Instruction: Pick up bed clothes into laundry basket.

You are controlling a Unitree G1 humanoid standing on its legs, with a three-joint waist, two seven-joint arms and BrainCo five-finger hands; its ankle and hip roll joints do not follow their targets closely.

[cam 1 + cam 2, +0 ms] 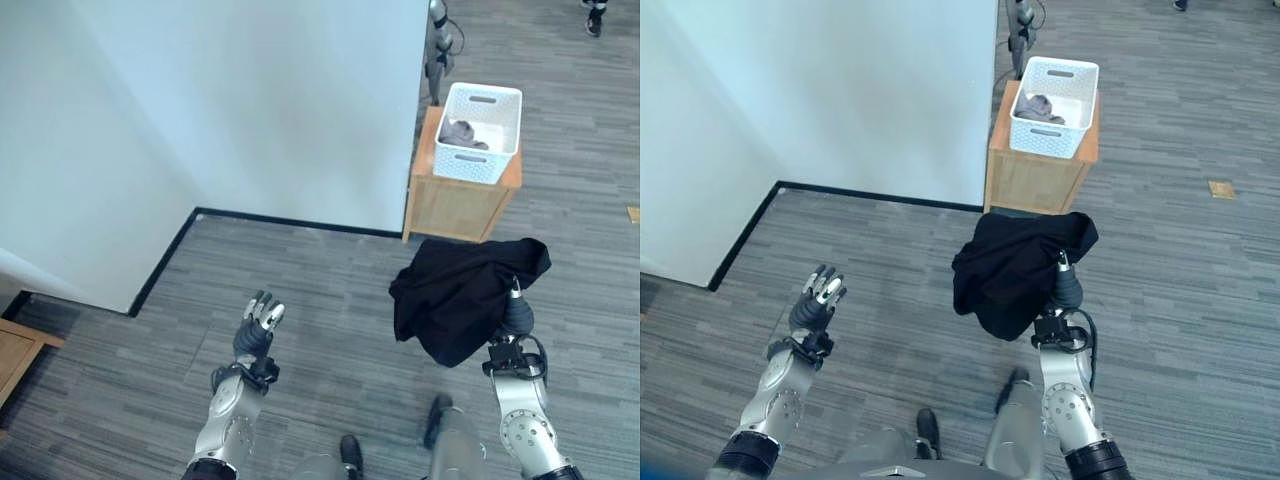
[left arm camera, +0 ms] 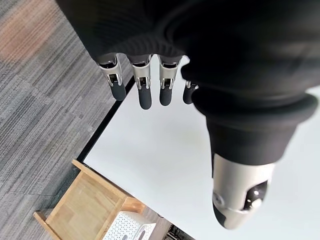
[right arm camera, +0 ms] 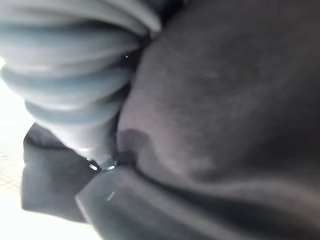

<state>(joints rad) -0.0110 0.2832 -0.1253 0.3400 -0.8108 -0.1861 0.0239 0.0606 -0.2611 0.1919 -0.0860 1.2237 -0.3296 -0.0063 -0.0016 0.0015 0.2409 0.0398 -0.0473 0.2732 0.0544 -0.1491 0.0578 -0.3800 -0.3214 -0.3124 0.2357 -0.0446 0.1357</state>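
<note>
the left hand [image 1: 258,325] hangs over the grey plank-patterned floor [image 1: 330,300] well to the left of the white perforated plastic laundry basket [image 1: 482,132] and much nearer the robot, its fingers [image 2: 145,87] straight and spread, holding nothing. farther right, the black crumpled cloth garment [image 1: 462,292] is off the floor, draped over the right hand [image 1: 516,314], hanging short of the basket and slightly to its left. the right hand's fingers are buried in the fabric (its own wrist view gives dark folds pressed against the ribbed cover), so i cannot tell whether they are curled round it. the basket sits on a low light-wood stand [image 1: 455,205] against the corner of the pale wall [image 1: 250,110], and a grey bundled cloth [image 1: 462,133] already lies inside. so by my reading one piece is in, the black one is lifted but not yet delivered, and what remains is carrying it forward over the rim and letting go.
</note>
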